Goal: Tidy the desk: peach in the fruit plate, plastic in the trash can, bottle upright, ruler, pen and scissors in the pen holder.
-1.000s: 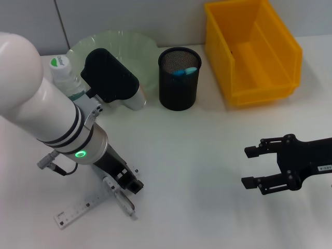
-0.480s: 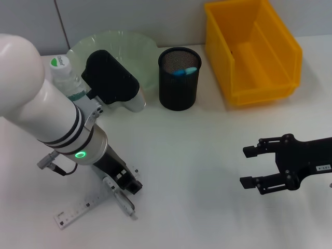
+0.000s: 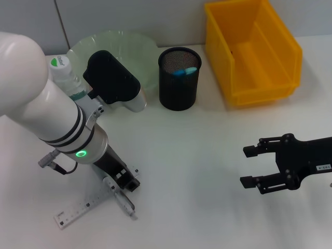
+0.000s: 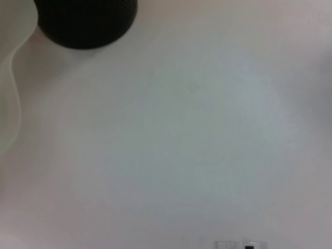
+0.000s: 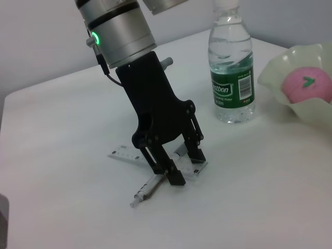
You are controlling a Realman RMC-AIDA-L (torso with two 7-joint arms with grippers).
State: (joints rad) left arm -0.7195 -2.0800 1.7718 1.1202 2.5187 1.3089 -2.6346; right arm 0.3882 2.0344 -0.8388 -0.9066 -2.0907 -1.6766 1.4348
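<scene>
My left gripper (image 3: 126, 185) (image 5: 182, 167) points down at the table's near left, open, its fingertips astride a clear ruler (image 3: 78, 208) (image 5: 123, 154) and a grey pen (image 3: 124, 201) (image 5: 148, 189) lying crossed beneath it. The bottle (image 3: 63, 75) (image 5: 231, 78) stands upright beside the pale green fruit plate (image 3: 129, 44) (image 5: 275, 78), which holds the pink peach (image 5: 306, 85). The black mesh pen holder (image 3: 179, 80) (image 4: 85, 21) has something blue inside. My right gripper (image 3: 251, 167) hovers open at the right. Plastic and scissors are not identifiable.
A yellow bin (image 3: 259, 78) stands at the back right, beside the pen holder. White tabletop (image 3: 197, 155) lies between the two grippers. The bulky left arm (image 3: 46, 114) hides part of the plate and the table's left side.
The left gripper has closed partway over the ruler and pen. The right gripper has barely shifted.
</scene>
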